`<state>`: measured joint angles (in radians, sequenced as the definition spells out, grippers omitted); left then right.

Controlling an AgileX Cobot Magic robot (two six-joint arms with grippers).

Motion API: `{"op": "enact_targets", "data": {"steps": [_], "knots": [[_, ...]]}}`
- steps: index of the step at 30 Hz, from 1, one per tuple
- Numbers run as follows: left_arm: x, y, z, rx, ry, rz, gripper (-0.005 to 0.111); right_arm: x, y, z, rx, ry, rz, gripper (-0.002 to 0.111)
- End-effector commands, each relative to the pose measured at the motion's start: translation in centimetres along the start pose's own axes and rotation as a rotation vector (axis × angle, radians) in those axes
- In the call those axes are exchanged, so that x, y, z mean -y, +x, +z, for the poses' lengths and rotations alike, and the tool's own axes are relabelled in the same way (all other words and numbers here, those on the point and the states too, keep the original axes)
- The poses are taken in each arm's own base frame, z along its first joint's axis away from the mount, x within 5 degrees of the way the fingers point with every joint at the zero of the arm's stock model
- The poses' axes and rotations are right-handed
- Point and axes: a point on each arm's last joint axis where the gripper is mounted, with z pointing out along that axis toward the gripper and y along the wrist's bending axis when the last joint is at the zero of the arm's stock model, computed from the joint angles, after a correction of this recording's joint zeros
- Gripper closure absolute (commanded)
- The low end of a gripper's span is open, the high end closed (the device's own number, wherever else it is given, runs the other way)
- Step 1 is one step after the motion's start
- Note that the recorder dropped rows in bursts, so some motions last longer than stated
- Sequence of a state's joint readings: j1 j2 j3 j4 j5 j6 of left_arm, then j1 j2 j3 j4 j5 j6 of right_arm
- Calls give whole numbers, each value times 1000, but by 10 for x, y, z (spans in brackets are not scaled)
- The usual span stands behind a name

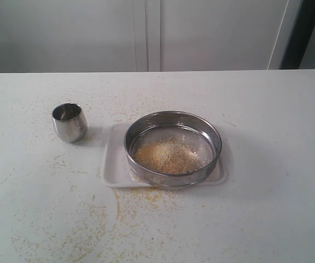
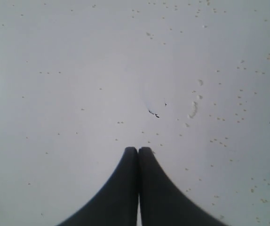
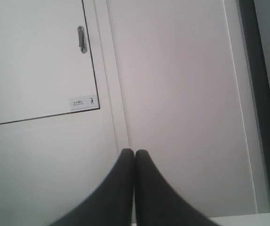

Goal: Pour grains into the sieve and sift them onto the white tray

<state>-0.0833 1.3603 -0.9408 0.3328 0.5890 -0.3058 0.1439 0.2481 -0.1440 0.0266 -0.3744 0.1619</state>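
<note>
A wide steel sieve rests on the white tray in the middle of the table. A pale sandy heap of grains lies on its mesh. Left of the tray a small steel cup stands upright. Only a bit of my left arm shows in the exterior view. My left gripper is shut and empty, pointing at bare tabletop dotted with stray grains. My right gripper is shut and empty too, facing a white cabinet wall.
Spilled grains are scattered over the white table, thickest in front of the tray and toward the near left. A cabinet door with a metal handle fills the right wrist view. White cabinets stand behind the table.
</note>
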Motion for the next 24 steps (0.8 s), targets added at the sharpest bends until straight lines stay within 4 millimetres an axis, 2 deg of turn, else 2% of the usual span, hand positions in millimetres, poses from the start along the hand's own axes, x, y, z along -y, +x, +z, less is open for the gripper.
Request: {"op": "enact_targets", "data": {"steps": [1,9,15,20,24], "knots": [[-1,2,-3,1,-5,-5,107,-3,-11,24,-33,3,-62,108],[-1,2,-3,1,-5,-5,107,-4,-12,71,-219,23,-116,108],[-1,2,-3,1,-5,-5,107,-2,0,100,-496,34,-187,108],[-1,2,-3,1,-5,-5,107,-2,8,117,-736,26,-245,108],[-1,2,-3,1,-5,-5,107,-3,5,126,-837,5,-284,108]]}}
